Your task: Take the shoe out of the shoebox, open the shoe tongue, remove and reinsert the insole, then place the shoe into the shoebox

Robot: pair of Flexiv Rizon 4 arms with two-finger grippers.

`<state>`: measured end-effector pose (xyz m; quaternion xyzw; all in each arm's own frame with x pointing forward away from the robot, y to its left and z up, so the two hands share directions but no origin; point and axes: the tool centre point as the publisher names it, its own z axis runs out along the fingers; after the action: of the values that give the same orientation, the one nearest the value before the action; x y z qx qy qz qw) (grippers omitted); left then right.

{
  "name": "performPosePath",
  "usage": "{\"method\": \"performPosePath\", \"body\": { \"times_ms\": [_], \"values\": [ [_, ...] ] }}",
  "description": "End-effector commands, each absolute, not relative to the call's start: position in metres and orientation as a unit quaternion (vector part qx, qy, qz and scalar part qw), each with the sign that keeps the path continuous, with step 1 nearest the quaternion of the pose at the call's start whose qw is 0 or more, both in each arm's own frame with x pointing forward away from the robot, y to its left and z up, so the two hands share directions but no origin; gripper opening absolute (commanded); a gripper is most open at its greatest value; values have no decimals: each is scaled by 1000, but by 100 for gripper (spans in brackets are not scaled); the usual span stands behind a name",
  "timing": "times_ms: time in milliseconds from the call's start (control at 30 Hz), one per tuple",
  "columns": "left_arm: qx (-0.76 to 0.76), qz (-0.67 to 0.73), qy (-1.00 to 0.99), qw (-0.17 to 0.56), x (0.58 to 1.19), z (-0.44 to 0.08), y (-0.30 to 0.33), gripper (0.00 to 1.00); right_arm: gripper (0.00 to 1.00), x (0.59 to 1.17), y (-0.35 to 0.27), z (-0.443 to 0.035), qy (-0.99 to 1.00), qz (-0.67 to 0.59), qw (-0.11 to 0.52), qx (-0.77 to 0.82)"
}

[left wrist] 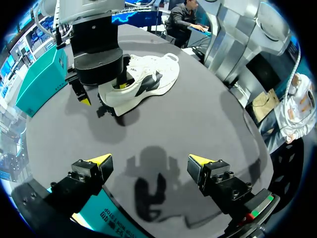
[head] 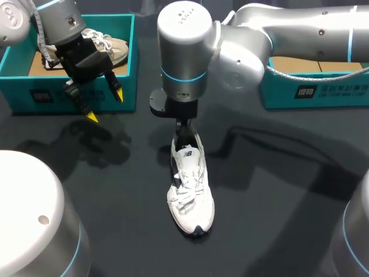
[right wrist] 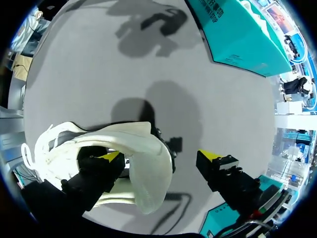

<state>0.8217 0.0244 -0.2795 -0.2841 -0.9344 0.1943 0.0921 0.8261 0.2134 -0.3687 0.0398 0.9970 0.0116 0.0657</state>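
One step looks finished: the shoe (head: 190, 190) is lying out on the table (head: 277, 190), well apart from the shoebox (head: 57, 92). Tongue, insole and return are looking undone. Right gripper (right wrist: 159, 155) is straddling the shoe's heel, fingers spread, one inside the collar, the other clear outside. Left gripper (head: 105, 105) is hovering splayed, well apart from the shoe, holding nothing.

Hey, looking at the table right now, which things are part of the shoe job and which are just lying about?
Part of the job:
white shoe, out on the table
right box, teal, probably its shoebox, though I cannot be sure

Just lying about:
left box, also teal
beige shoe sitting inside the left box
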Motion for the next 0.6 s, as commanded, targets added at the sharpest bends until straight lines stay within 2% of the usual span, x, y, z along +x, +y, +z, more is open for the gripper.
{"method": "performPosePath", "body": {
  "times_ms": [33,100,400,567,600],
  "values": [
    [-285,193,-934,92,822,-279,25,100,84,828,210,-375,997,21,60,39],
    [-285,193,-934,92,822,-279,25,100,78,828,209,-377,997,26,59,38],
    [-285,193,-934,92,822,-279,25,100,74,827,206,-383,997,40,53,36],
    [-285,193,-934,92,822,-279,25,100,60,827,209,-385,997,42,50,35],
    [-285,193,-934,92,822,-279,25,100,60,827,210,-385,997,42,49,34]
  ]
}}
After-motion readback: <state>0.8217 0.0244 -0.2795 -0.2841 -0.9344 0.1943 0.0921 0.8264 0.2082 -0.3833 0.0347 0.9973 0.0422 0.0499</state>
